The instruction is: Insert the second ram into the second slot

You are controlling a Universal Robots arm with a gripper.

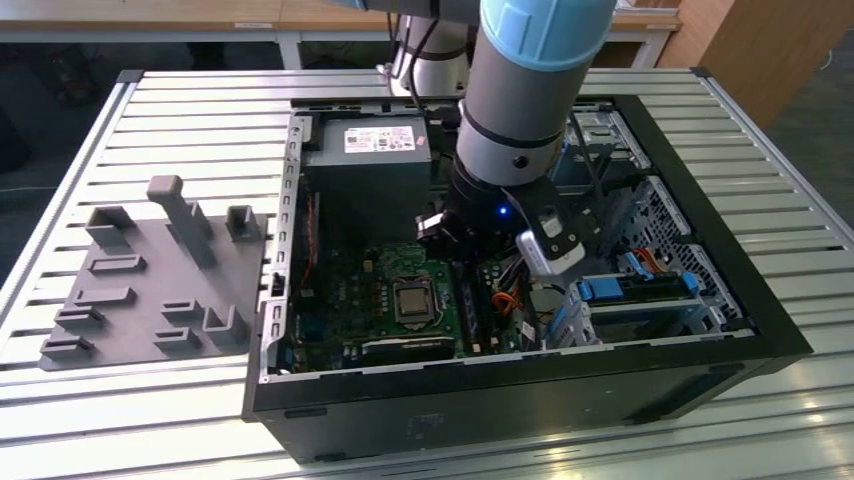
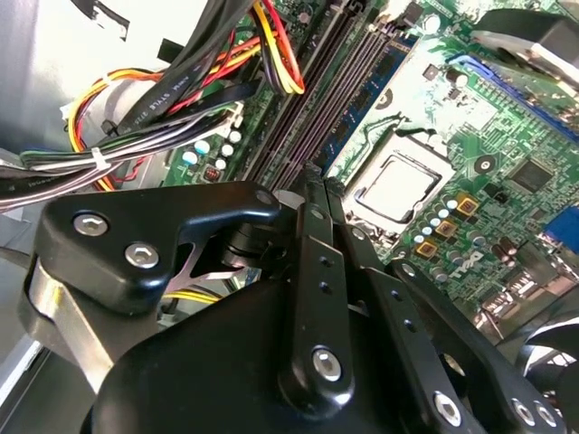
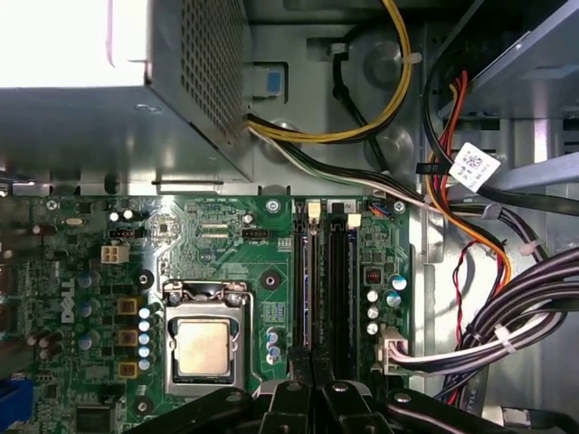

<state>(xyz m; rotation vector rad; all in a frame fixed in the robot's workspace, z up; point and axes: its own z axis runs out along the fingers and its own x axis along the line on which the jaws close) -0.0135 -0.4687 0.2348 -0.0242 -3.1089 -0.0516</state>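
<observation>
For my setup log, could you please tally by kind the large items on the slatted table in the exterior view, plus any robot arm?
Open computer case: 1
Grey fixture plate: 1
Robot arm: 1
Total: 3

The open computer case (image 1: 747, 300) is seen from above in the exterior view, so its inside can be reached from the top. Much of the middle is taken up by the arm (image 1: 527, 110). The upper left inside is blocked by the grey power box (image 1: 367, 150). In the first wrist view, the 4 long dark slots (image 3: 321, 280) are seen in the middle with bare green board (image 3: 235, 253) around them. The right side is crowded by bundles of wires (image 3: 507, 316), close beside the slots.
</observation>
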